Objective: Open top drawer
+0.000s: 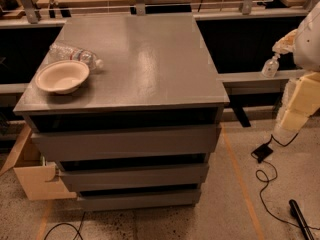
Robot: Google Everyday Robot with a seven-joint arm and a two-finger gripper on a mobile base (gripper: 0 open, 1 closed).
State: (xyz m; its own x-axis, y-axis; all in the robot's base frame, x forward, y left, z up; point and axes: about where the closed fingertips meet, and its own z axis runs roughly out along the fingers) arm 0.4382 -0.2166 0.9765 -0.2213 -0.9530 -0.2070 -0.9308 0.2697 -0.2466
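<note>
The top drawer (125, 142) is sitting just under the grey cabinet top (150, 59), with a dark gap showing above its plain front and the shorter middle drawer front (132, 176) lying below it. The gripper (294, 109) is hanging at the right edge of the view, well apart from the cabinet (whether it is parted or closed, I cannot tell). A white bowl (62, 76) is resting near the top's left front corner, touching a plastic bottle (75, 54) lying on its side behind it.

On grey worktop (150, 59): white bowl (62, 77) near left front corner; clear bottle (75, 55) lying on its side just behind it. Off to the right, beside worktop: claw (295, 106).
</note>
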